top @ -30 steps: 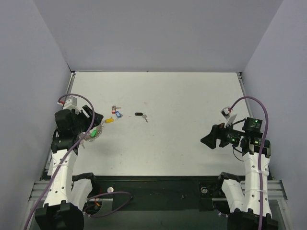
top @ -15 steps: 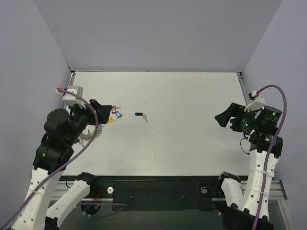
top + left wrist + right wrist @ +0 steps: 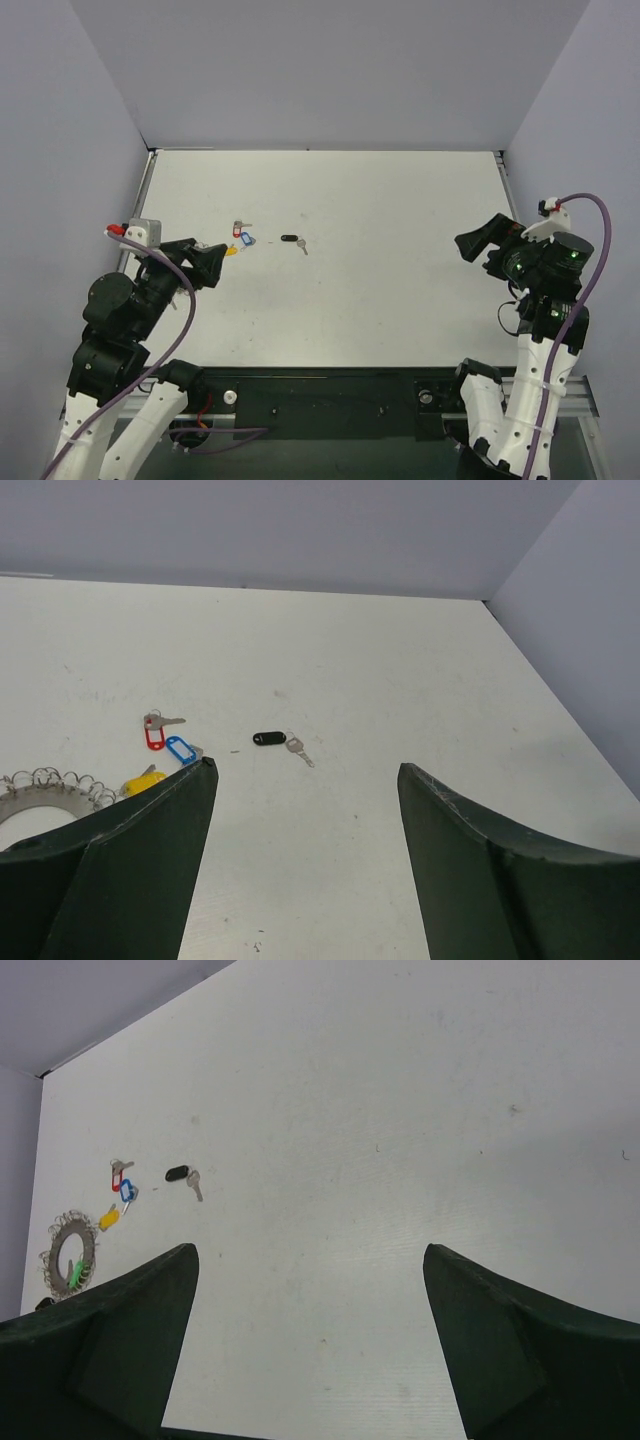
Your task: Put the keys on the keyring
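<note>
Both sets of fingers released and empty; keys loose on the worktop, keyring at the left side.

My left fingers (image 3: 205, 265) stand spread wide with nothing between them, held above the white worktop (image 3: 400, 200) at about 9 o'clock from its centre. My right fingers (image 3: 478, 240) are likewise parted and empty, over the 3 o'clock edge. The keyring (image 3: 40, 792) lies flat under my left fingers, partly hidden by one of them. Its yellow tag (image 3: 145, 780) is at its 2 o'clock rim, and a green tag (image 3: 75, 1272) rests on its band. The red-tagged key (image 3: 155, 732) and blue-tagged key (image 3: 180, 748) lie just beside each other, near the yellow tag at its 1 o'clock. The black-headed key (image 3: 267, 738) lies apart, at their 3 o'clock.
</note>
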`<state>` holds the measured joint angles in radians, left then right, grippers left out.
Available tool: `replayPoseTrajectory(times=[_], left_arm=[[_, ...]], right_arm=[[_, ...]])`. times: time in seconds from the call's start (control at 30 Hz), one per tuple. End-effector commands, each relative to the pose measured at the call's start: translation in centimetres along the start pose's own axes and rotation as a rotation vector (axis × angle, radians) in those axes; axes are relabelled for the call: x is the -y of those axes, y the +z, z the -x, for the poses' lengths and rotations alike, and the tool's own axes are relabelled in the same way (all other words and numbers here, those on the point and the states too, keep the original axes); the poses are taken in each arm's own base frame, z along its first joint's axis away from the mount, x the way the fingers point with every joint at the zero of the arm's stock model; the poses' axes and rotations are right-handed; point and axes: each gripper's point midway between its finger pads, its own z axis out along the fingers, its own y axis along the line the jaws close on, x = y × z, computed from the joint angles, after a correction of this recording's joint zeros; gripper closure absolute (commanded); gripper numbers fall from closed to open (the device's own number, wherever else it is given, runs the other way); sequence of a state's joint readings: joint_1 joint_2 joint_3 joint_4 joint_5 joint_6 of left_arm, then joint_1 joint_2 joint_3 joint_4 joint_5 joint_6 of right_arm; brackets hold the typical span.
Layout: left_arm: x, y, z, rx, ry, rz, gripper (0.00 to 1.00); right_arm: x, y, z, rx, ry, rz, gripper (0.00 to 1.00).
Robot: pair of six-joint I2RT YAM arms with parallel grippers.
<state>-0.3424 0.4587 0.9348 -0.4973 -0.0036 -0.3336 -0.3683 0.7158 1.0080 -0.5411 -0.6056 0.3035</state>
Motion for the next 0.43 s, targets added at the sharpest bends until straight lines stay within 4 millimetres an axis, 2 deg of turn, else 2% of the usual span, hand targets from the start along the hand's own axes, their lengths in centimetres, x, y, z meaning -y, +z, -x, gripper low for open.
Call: replayPoseTrajectory(times=[0.0, 0.4], left_arm=[[1.4, 0.2, 0.9, 0.034, -0.012, -0.072, 0.17], [1.6, 1.5, 0.2, 0.007, -0.012, -0.086, 0.16]], right_arm=[[0.8, 0.3, 0.4, 0.036, 0.063, -0.035, 0.10], [0.8, 0.3, 0.3, 0.030, 0.057, -0.025, 0.10]])
